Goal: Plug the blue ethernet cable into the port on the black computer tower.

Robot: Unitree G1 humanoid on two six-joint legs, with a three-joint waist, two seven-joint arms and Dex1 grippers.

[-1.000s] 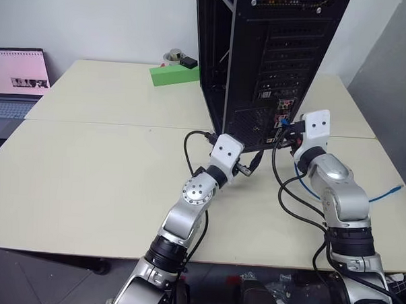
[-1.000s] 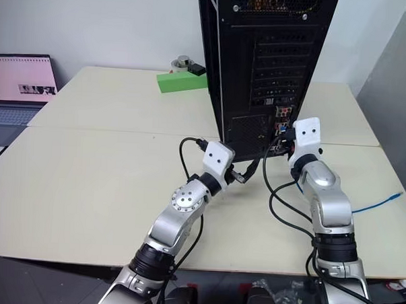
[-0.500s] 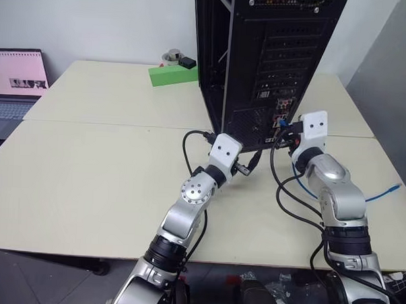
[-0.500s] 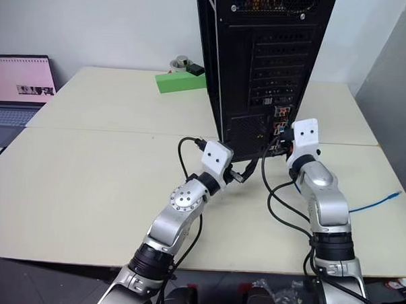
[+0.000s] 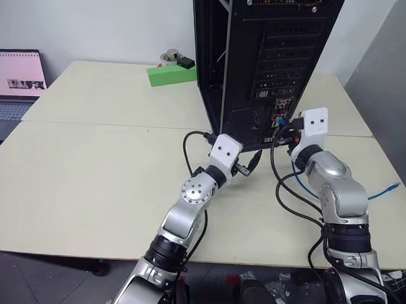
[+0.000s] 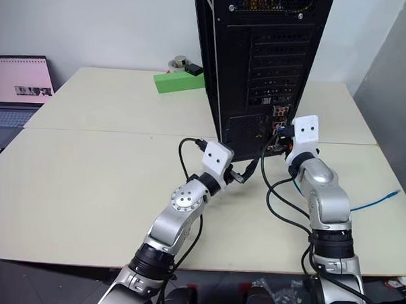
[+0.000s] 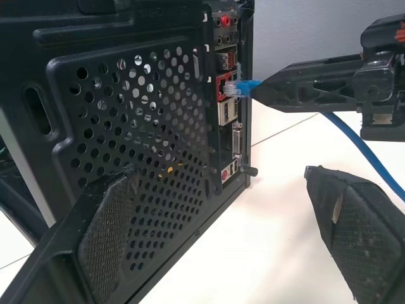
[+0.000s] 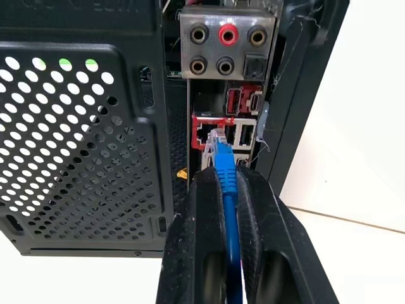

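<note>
R arm stretched fwd, wrist raised, right tool [image 8: 229,183] level w/ both fingers [image 8: 196,240] pressed tight together on the blue ethernet cable [image 8: 226,172], gripping just behind its plug. L arm reaches fwd & slightly across toward the R, elbow low over the table [image 5: 87,180]. Left tool [image 7: 221,228] aimed fwd, tilted a bit up, fingers [image 7: 104,234] spread wide apart, nothing betw them. L tool sits at about the same height as and just beside the R tool, not touching it.
</note>
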